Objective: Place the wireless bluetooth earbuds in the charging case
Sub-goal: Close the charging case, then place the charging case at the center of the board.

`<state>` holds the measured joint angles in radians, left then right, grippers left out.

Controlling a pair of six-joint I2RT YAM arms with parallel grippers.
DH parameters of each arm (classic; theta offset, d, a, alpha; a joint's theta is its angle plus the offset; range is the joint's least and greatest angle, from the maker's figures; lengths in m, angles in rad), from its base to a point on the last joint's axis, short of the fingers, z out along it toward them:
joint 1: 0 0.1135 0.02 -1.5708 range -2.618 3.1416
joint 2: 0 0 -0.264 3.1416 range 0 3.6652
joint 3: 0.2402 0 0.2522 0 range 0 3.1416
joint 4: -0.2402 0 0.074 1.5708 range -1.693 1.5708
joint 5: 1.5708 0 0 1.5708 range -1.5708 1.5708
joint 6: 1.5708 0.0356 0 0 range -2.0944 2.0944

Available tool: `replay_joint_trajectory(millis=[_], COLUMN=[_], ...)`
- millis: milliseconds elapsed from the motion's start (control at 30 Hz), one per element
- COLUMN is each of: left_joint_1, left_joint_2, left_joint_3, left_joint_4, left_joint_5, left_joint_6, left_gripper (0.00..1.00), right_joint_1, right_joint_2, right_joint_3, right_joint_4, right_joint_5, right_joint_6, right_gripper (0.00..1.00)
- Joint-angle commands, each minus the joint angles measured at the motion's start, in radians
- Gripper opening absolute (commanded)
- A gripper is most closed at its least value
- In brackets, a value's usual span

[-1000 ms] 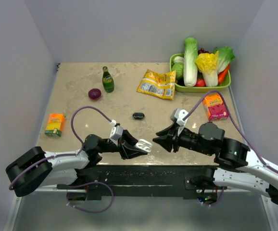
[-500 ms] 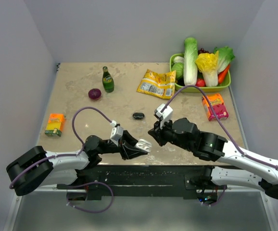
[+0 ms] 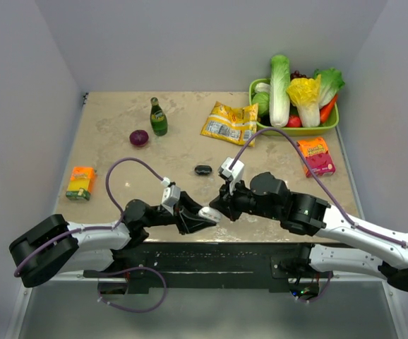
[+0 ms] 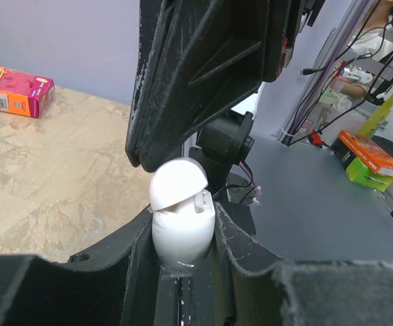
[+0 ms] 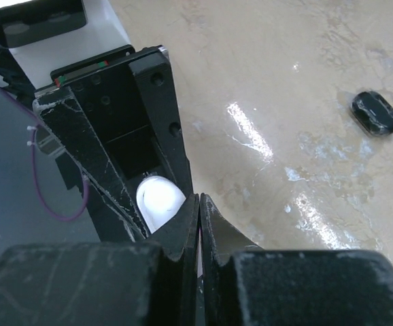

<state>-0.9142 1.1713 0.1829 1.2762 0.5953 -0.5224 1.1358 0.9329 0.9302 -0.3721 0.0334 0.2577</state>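
- Top view: the left gripper (image 3: 204, 215) is clamped on the white case (image 3: 210, 212) at the table's (image 3: 119, 155) near edge. The right gripper (image 3: 218, 205), its jaws closed, meets the case from the right.
- Top view, surroundings: bottle (image 3: 158, 117), onion (image 3: 139, 138), orange box (image 3: 81, 183), snack bag (image 3: 230, 123), vegetable tray (image 3: 296, 131), pink box (image 3: 315, 156), and a black item (image 3: 203, 169) just beyond the grippers.
- Left wrist: the case (image 4: 181, 227) stands upright between the left gripper's (image 4: 183, 234) jaws, its lid (image 4: 177, 185) ajar. The right gripper (image 4: 166, 142) bears on the lid from above and blocks the view past it. Earbuds cannot be told apart.
- Right wrist: the right gripper (image 5: 198, 204) has its jaws pressed together, with nothing between them. The case (image 5: 159, 200) is partly hidden behind them. The black item (image 5: 377, 113) lies well apart.
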Motion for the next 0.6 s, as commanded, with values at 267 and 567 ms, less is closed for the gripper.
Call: replay_joint_trajectory(millis=[267,567], left_joint_1=[-0.006,0.018], left_joint_2=[-0.016,-0.032], left_joint_3=[-0.003,0.042], left_joint_4=[0.149,-0.266], left_joint_5=[-0.041,-0.506], left_joint_6=[0.044,0.033], left_gripper=[0.0,0.0], right_joint_1=[-0.002,-0.002], right_joint_2=[-0.074,-0.229], right_joint_3=[-0.01,-0.16], right_joint_4=[0.048,0.102], right_joint_5=[0.029,0.424], right_joint_6=[0.005,0.103], right_gripper=[0.03,0.35])
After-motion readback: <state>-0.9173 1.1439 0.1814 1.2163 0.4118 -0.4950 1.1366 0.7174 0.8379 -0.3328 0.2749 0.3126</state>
